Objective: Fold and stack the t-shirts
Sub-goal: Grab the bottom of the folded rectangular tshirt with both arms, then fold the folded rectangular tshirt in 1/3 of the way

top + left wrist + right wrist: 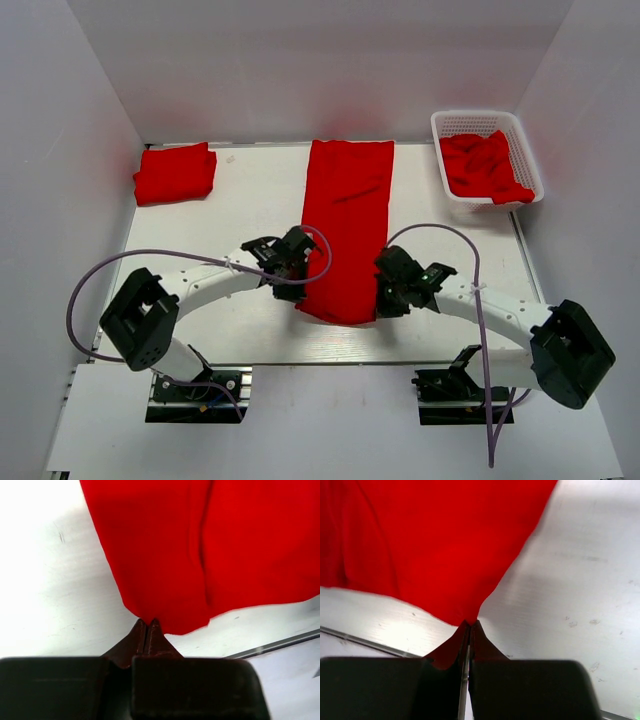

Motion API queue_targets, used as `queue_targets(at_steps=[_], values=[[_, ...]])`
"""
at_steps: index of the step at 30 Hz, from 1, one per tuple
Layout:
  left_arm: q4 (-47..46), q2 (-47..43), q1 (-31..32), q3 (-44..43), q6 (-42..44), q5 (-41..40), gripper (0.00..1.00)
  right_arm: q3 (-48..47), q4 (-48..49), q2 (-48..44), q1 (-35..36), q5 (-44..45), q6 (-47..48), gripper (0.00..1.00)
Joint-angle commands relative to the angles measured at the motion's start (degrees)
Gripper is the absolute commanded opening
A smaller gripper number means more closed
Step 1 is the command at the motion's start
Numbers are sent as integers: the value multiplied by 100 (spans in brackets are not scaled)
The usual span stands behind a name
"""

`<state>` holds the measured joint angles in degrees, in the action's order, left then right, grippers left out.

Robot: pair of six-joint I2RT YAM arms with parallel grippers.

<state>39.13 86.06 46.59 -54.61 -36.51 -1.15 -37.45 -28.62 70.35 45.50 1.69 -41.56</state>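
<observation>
Where the two arms reach in from the near edge of the table, each one meets a near corner of the middle t-shirt.

Left gripper: fingers pressed together, with the tips nipping the near left corner of the red cloth. The hem runs away from that point to the right, and a lengthwise crease shows in the fabric above it.

Right gripper: fingers likewise pressed together, pinching the near right corner. The cloth is drawn to a sharp peak at the tips and fans out from there.

Middle t-shirt: lies at the centre of the table as a long narrow strip, running from the two grippers to the far edge. Its far end lies flat and square. Its near end narrows between the two pinched corners.

Far left corner of the table: one folded t-shirt, a compact red rectangle, well apart from the strip.

Far right corner: a white lattice basket stands on the table, holding crumpled t-shirts heaped loosely inside. How many lie in the heap cannot be told.
</observation>
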Motion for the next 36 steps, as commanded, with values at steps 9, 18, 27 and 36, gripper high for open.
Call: queue_targets(at_steps=[9,18,27,36], values=[[841,1096,-281,-2035,4,-773,0,-1247,-653,550,-357,1298,429,0],[921,1334,-747,-2782,372,-905,0,-2116,-408,1234,-858,1229,1255,0],[763,1914,-1020,-3547,1014,-826,0,-2836,-442,1816,-1279,1008,1668,0],[587,2530,-1284,-4216,1296,-782,0,-3558,-469,2448,-1658,710,1897,0]])
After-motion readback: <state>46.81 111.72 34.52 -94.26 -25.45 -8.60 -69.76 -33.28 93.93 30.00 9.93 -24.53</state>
